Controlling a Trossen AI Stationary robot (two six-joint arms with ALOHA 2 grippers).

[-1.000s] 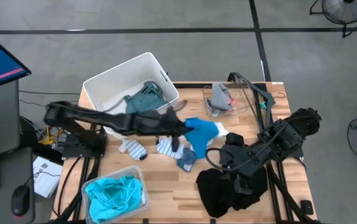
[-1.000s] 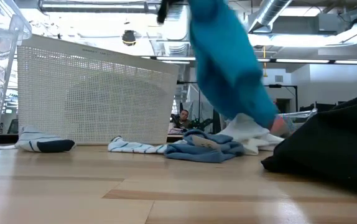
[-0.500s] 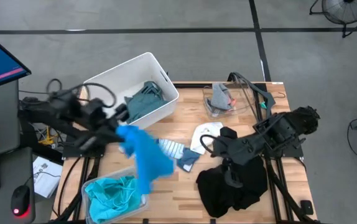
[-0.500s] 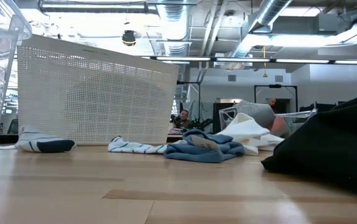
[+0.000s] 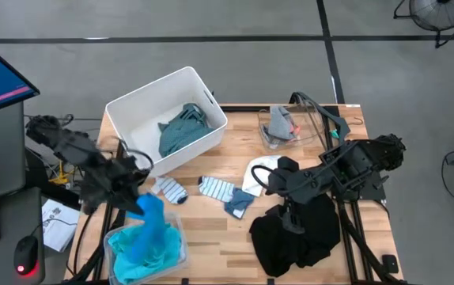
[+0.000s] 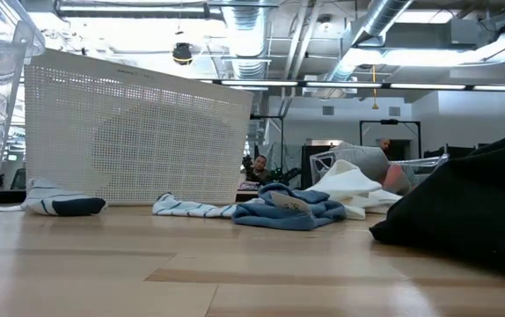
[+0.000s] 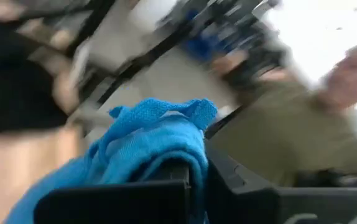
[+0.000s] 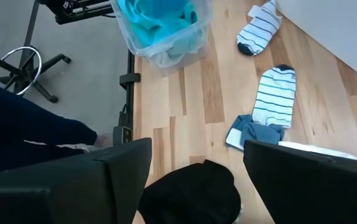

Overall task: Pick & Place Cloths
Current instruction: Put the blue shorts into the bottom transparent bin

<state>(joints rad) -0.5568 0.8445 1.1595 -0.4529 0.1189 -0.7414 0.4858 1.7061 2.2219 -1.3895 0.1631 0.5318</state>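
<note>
Now the left gripper (image 5: 136,202) hangs over the clear tub (image 5: 175,252) at the near left corner of the table (image 5: 211,237), its fingers pressed together on a blue shirt (image 5: 149,215) that droops onto the turquoise cloth (image 5: 136,252) already lying in that tub. The left wrist view shows the blue fabric bunched between the dark fingers.

Farther right, the right gripper (image 5: 284,215) hovers above the black clothes (image 5: 294,241) heaped at the near right, its fingers spread apart and holding nothing.

Between the arms, two striped socks (image 5: 168,189) (image 5: 215,188) lie flat near a small crumpled blue cloth (image 5: 237,204) and a white shirt (image 5: 259,170). A teal-grey shirt (image 5: 181,127) sits inside the white bin (image 5: 132,107) at the far left, and a second clear tub (image 5: 310,127) at the far right holds grey-and-orange socks (image 5: 281,123).
</note>
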